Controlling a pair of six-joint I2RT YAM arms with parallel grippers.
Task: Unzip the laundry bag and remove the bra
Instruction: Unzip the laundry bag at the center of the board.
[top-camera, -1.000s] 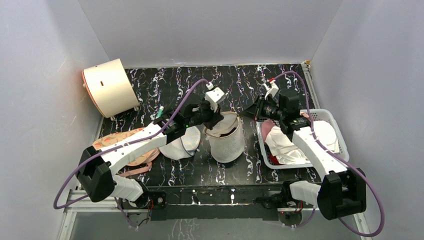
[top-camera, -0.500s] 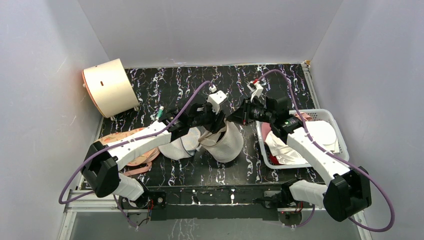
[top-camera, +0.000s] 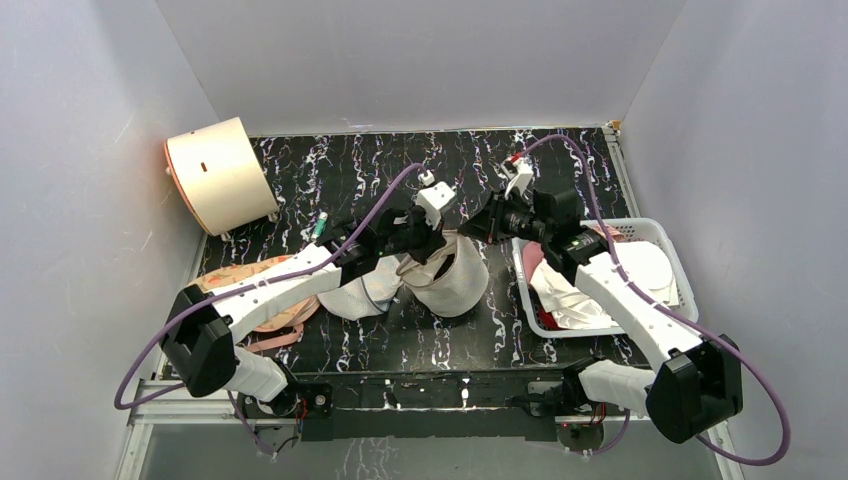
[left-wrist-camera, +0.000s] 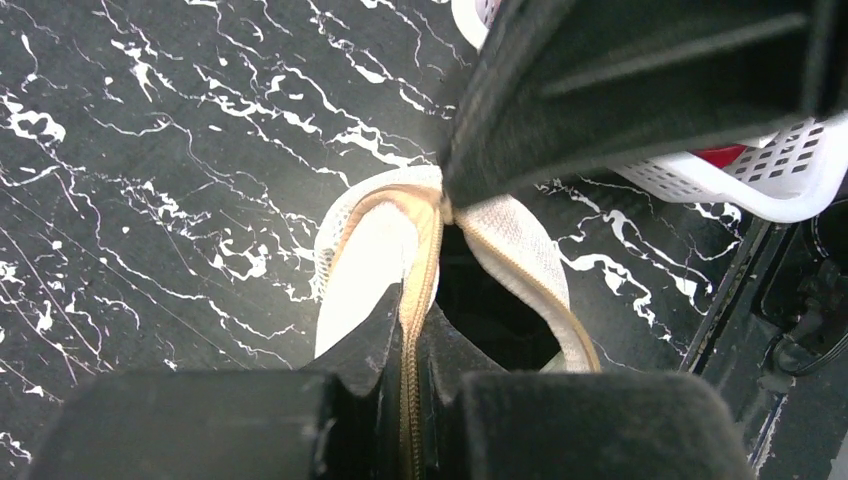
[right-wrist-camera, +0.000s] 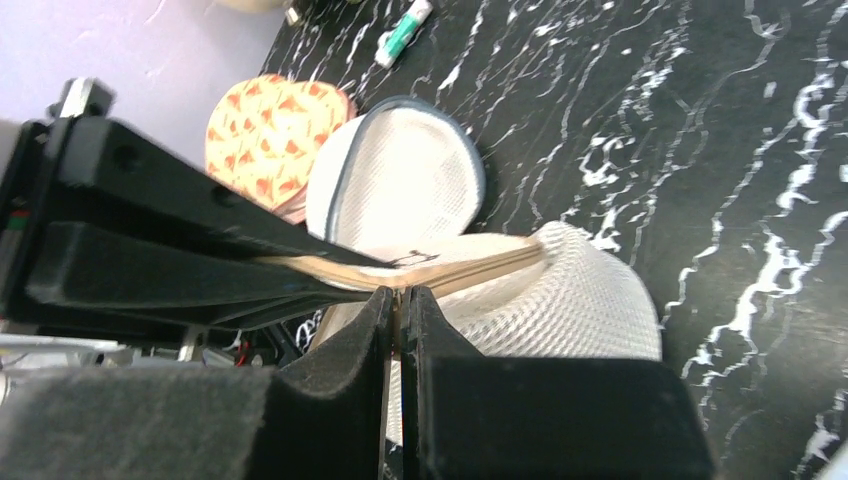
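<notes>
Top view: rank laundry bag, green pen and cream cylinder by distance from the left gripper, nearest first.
1. laundry bag: centre, with its zipper edge pinched in the left gripper.
2. green pen: lying flat, off to the gripper's left.
3. cream cylinder: far-left back corner, clearly the farthest.

1. Top view: bright, even light from overhead; soft, faint shadows on the tabletop.
2. Sharp from edge to edge there.
3. Wrist views: dark, heavily blurred near fingers of the left hand and the right hand.
4. Crisp mesh on the laundry bag; white basket slightly overexposed.
</notes>
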